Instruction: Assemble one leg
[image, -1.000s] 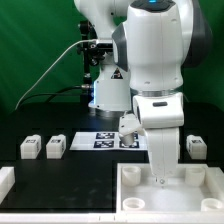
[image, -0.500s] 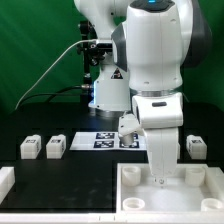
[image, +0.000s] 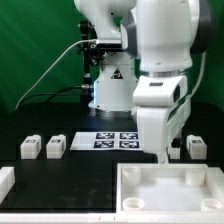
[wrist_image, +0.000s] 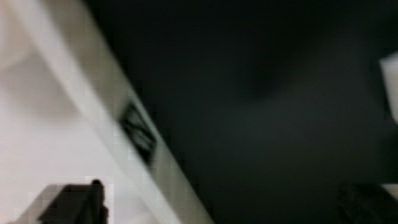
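White plastic leg (image: 196, 147) rests on the table (image: 90, 168), near the gripper (image: 160, 152), toward the exterior view's right. Jaws stand wide apart, holding nothing. Step judged: approach. Next: centre over leg, descend, close.

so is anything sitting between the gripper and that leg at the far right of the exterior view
Another white leg does. The open gripper hangs low just behind the panel, and the leg stands close on the exterior view's right of it. The arm hides part of the gap.
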